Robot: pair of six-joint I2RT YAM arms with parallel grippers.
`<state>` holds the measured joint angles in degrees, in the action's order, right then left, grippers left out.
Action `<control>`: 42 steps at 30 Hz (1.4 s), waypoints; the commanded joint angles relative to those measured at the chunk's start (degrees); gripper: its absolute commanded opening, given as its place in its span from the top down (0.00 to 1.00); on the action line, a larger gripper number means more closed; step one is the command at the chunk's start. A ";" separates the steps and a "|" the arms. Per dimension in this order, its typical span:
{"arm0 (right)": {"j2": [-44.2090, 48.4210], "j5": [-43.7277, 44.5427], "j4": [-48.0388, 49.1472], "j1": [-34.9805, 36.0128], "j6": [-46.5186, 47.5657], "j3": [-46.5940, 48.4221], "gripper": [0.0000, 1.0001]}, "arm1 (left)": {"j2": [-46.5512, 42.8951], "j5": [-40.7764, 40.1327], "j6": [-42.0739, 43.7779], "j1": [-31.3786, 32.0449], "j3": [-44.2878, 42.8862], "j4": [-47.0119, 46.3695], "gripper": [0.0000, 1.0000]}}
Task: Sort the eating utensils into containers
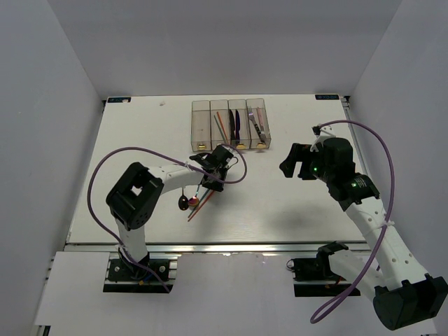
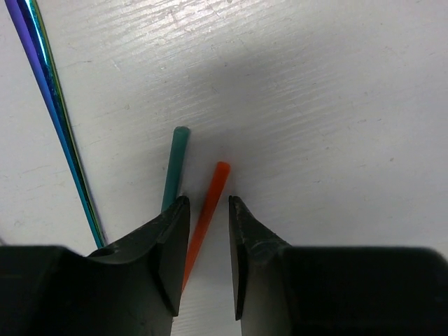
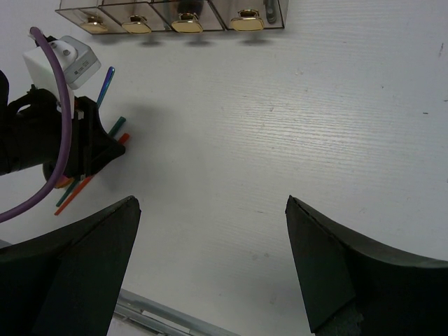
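Up top, the left gripper sat over loose utensils left of the table's middle, with the containers at the far edge. Left wrist showed its jaws narrowly apart around an orange-red chopstick, not pinching it. Right wrist showed the right gripper spread wide.

White wood-grain table: a row of four joined translucent containers sits at the far middle, with yellow tabs on the near ends. Loose utensils lie flat in a cluster left of centre, nearer than the containers. An orange-red stick and a teal stick lie side by side with tips apart, an iridescent blue-purple spoon lies off to one side, and a black spoon lies close by.
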<state>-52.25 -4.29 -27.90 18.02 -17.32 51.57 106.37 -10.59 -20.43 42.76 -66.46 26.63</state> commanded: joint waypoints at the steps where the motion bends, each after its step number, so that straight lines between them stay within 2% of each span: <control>1: -0.05 -0.63 1.71 0.17 0.54 1.60 0.11 | 1.82 1.45 -0.93 0.13 2.56 1.14 0.62; 4: 0.13 -0.71 1.53 0.17 0.53 1.78 0.11 | 1.91 2.06 -1.81 0.30 2.47 1.49 0.77; 6: 0.22 -0.71 1.45 0.26 0.53 1.78 0.11 | 1.83 2.33 -2.51 1.00 2.30 1.93 0.92; 8: 0.57 -0.63 1.62 0.26 0.45 1.52 0.11 | 1.48 3.90 -3.21 2.23 2.21 1.67 1.00; 15: 0.75 0.34 0.83 0.26 0.71 2.56 0.11 | -2.04 4.70 -6.20 4.79 -2.62 3.16 1.00; 18: 0.92 1.57 0.30 0.26 0.71 3.62 0.11 | -4.06 1.21 -8.40 4.87 -8.41 5.17 1.00; 21: 1.01 2.36 0.48 0.26 0.54 4.41 0.11 | -3.46 -7.21 -10.24 3.30 -19.91 9.90 1.00; 23: 1.01 2.36 0.30 0.17 0.18 4.59 0.11 | -1.61 -8.13 -11.65 -0.72 -29.89 11.94 1.00; 25: 0.75 2.27 0.21 0.26 0.10 4.59 0.11 | 2.16 -10.57 -12.27 -3.64 -35.82 12.30 1.00; 26: 0.75 2.19 0.30 0.17 0.10 4.50 0.11 | 3.66 -11.29 -12.36 -6.26 -41.24 11.00 1.00; 29: 0.22 2.36 0.48 0.26 0.53 4.33 0.11 | 9.20 -11.47 -9.04 -9.53 -48.38 2.68 1.00; 31: -0.57 2.54 0.30 0.17 0.80 4.68 0.11 | 14.10 -9.98 -7.01 -10.68 -52.88 -0.60 1.00; 36: -1.36 2.89 0.13 0.26 1.50 4.68 0.11 | 21.68 -11.99 -1.56 -12.44 -65.36 -8.96 1.00; 39: -1.28 3.42 0.13 0.26 1.85 4.15 0.11 | 25.11 -12.08 2.05 -13.06 -68.01 -10.28 1.00; 42: -1.01 2.81 0.57 0.26 1.85 3.63 0.11 | 24.86 -13.57 4.77 -13.41 -64.35 -13.43 1.00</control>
<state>-53.74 -1.63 -28.56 18.06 -16.51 53.76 134.32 -22.09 -20.32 29.36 -130.91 18.28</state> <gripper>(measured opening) 0.894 0.011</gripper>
